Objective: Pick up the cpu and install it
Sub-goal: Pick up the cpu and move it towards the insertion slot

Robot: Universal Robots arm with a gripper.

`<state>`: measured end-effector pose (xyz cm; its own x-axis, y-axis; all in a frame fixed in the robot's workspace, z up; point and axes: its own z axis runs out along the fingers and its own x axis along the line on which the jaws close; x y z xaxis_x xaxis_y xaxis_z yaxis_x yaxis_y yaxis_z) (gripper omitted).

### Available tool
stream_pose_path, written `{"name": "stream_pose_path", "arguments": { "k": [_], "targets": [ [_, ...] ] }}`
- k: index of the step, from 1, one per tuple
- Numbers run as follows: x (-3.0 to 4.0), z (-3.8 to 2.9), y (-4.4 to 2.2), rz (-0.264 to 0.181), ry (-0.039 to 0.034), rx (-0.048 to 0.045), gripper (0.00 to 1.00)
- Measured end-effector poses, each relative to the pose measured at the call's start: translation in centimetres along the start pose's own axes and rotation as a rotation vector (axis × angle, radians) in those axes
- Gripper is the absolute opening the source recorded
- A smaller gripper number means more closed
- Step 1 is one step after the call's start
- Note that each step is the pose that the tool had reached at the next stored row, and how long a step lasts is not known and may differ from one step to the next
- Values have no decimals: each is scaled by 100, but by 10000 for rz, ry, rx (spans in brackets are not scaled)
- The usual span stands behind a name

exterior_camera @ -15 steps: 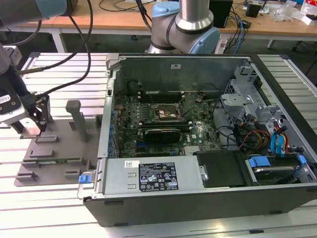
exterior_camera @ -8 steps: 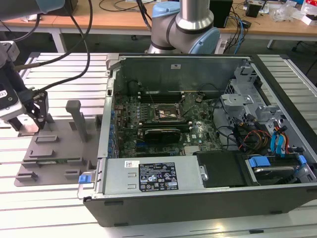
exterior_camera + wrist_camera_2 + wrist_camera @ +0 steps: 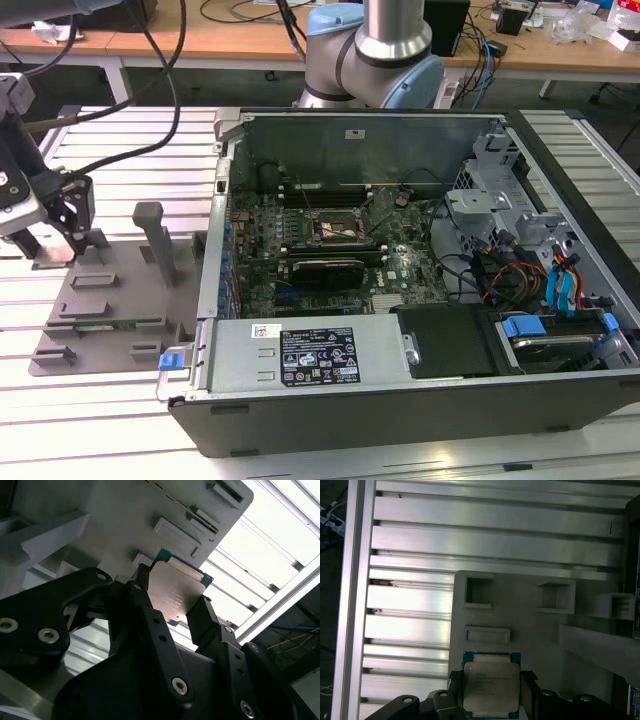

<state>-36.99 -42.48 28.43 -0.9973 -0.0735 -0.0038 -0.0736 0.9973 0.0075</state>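
Closest in both wrist views are the two black fingers (image 3: 150, 610) of the gripper (image 3: 173, 591), narrowed to the width of the single cpu (image 3: 491, 690) and pressed against its two opposite edges, so the chip is grasped between them. Its pale metal top faces the cameras, with a green rim showing. It is lifted off the surface below. Directly under it is one grey fixture plate (image 3: 530, 630) with three box-shaped pockets. In the exterior view the gripper (image 3: 55, 225) hangs over the plate's far corner at the exterior view's left. One tall post (image 3: 150, 235) stands nearby on the grey fixture plate. To the exterior view's right, well apart, lies one open computer case (image 3: 400, 400), its motherboard (image 3: 330, 270) carrying one black-framed socket (image 3: 340, 228).
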Motion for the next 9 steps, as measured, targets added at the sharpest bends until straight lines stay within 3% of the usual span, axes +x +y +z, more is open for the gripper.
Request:
{"name": "stream_pose_path", "arguments": {
  "k": [9],
  "targets": [
    [-1,-145,1,0,0,0,55]
  ]
}}
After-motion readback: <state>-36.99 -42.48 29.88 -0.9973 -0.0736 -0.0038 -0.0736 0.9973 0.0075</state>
